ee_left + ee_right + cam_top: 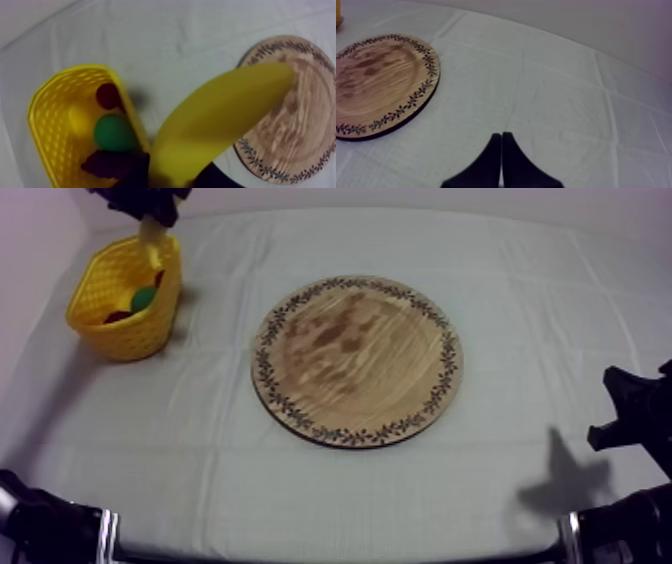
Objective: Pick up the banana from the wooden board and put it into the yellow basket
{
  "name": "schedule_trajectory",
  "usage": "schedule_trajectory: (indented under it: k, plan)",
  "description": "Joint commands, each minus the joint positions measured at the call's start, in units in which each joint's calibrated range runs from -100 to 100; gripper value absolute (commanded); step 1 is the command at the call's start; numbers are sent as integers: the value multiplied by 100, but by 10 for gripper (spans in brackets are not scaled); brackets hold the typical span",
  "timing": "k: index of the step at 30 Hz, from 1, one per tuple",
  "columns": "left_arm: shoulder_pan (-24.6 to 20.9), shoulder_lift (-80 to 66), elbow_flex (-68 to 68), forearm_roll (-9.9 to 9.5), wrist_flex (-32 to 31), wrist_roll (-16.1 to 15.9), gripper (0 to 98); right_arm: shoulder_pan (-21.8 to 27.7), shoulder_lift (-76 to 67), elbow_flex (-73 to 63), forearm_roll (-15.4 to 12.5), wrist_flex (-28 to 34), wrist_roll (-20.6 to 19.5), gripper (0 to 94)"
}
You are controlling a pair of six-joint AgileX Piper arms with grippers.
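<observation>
- Over the far-left corner of the grey-white cloth point(300, 488), above the yellow basket point(128, 338): left gripper point(140, 202), clenched round the banana point(152, 236).
- From the left wrist: same gripper point(175, 177), one black finger point(134, 172) at each side of the banana point(220, 115), grasping it near one end. Rest of the fruit jutting out past the fingers, clear of the cloth.
- Banana off the wooden board point(355, 360), up in the air at the basket's rim, on the side facing the board. Touching that rim or just clear of it: cannot tell.
- Inside the basket point(47, 125): small red fruit point(107, 95) against the wall nearest the board, round green fruit point(115, 132) just beside it, dark purplish fruit point(105, 162) next to the green one, kind not clear.
- Basket upright on the cloth, well apart from the board, at the left side.
- Board point(295, 125) flat in the middle of the cloth, leaf pattern running all round its rim.
- At the near right edge: right gripper point(630, 413) above the cloth, well apart from the board, shadow point(565, 478) cast on the cloth just beside it.
- From the right wrist: right gripper point(502, 137) with both fingers pressed together into a narrow wedge, clenched on nothing, over bare cloth, board point(376, 80) off to one side.
</observation>
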Motion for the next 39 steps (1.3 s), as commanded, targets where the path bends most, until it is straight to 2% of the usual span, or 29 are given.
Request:
schedule_trajectory:
  k: [1, 11, 17, 28, 39]
  plan:
    - [-267, -11, 9, 11, 47, 36, 237, 0, 0, 1, 0, 1, -1, 3]
    - [-1118, -50, 80, 102, 215, 117, 245, 0, 0, 1, 0, 1, -1, 3]
    - [-1450, -19, -52, 174, 400, 170, 256, 0, 0, 1, 0, 1, -1, 3]
    - [-1521, 413, 9, 306, 364, 271, 273, 0, 0, 1, 0, 1, -1, 3]
    - [-1522, 1379, 718, 573, -631, 97, 296, 0, 0, 1, 0, 1, -1, 3]
